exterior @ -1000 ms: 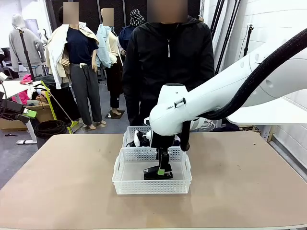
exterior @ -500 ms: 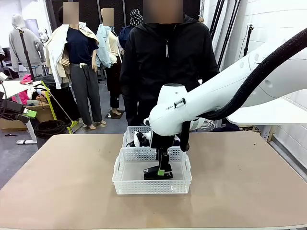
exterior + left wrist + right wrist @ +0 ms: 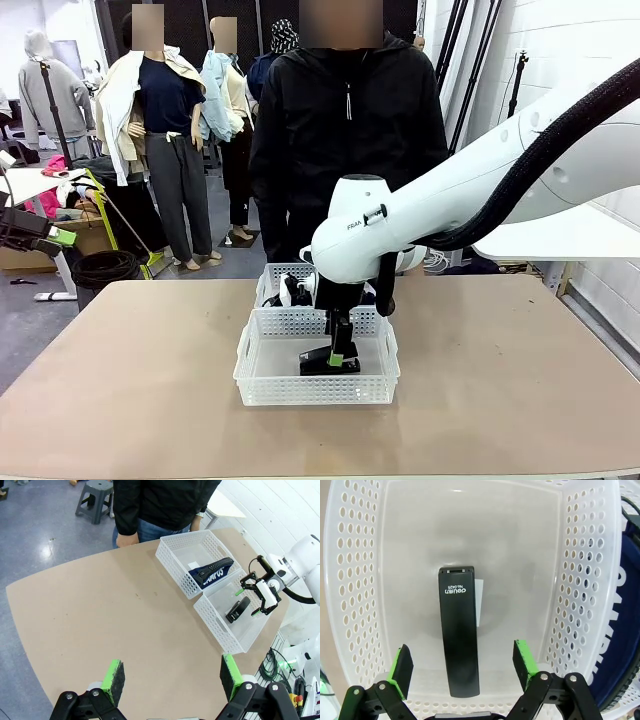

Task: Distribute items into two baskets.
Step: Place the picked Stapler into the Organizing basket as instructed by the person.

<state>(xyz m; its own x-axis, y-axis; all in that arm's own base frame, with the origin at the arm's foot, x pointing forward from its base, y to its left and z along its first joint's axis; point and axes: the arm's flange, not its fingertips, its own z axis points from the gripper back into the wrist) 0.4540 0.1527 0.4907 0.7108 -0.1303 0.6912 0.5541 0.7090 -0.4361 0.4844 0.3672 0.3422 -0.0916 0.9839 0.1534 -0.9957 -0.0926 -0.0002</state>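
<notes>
Two white baskets sit touching, end to end, mid-table on a tan table [image 3: 520, 360], in a room with a grey floor and clothes behind a person [image 3: 345, 130] in black. From the left wrist, the left gripper [image 3: 170, 677] hangs released over bare table; the far basket [image 3: 175, 560] holds the navy pouch [image 3: 214, 571] reading "CAMPUS". From the right wrist, the right gripper [image 3: 462, 667], jaws spread and holding nothing, straddles the black stapler [image 3: 458, 635], marked "deli No.0425", lying in the near basket [image 3: 360, 580].
</notes>
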